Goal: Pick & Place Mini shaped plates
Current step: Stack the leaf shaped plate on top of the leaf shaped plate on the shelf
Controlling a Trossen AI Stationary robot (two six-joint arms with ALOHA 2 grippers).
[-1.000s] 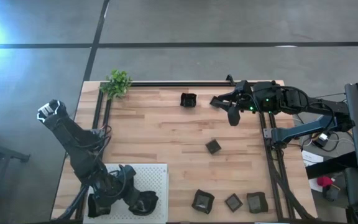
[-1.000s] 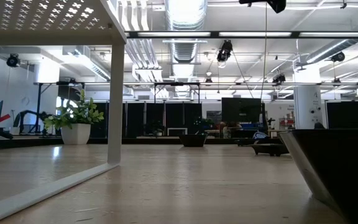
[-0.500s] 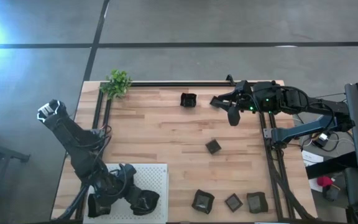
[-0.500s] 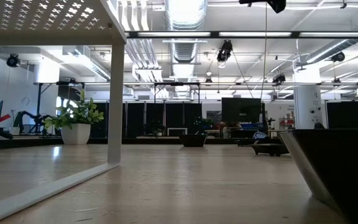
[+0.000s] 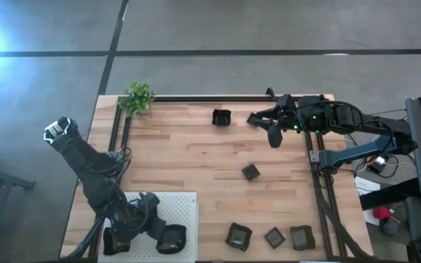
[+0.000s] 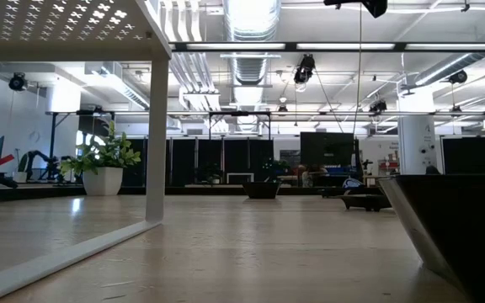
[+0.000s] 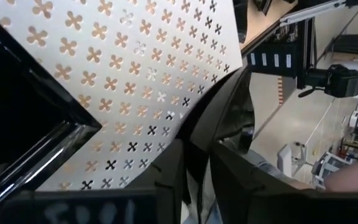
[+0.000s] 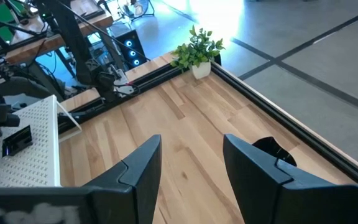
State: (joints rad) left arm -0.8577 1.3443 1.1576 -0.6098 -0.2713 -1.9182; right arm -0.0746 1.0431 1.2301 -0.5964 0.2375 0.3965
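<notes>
My left gripper [image 5: 168,238] hangs over the near end of the white perforated board [image 5: 181,208], open a little. Its fingers stand on either side of the raised rim of a dark mini plate [image 7: 225,112] that lies on the board [image 7: 135,81]. A second dark plate with straight rims [image 7: 23,130] sits on the board beside it. My right gripper [image 5: 272,130] waits open above the table's far right; its wrist view shows nothing between the fingers [image 8: 191,180]. One plate [image 5: 221,117] lies at the far edge, one [image 5: 251,172] mid-table, and three [image 5: 238,236] [image 5: 274,237] [image 5: 302,237] along the near edge. My left gripper has one finger [image 7: 166,177] on each side of the plate's upturned rim [image 7: 197,140], coming at it slantwise from above. Whether the fingers touch the rim, I cannot tell. The plate rests on the board.
A small green plant [image 5: 137,97] stands at the far left corner. Black rails run along the table's left [image 5: 115,146] and right [image 5: 319,190] sides. In the low view the board's leg [image 6: 156,143] stands left and a large dark plate wall [image 6: 453,227] fills the right.
The dark plate at my left gripper has changed how it lies on the board. A second ago it showed a corner reaching toward the table's right; now it looks compact and rounder. Both arms have kept their places.
</notes>
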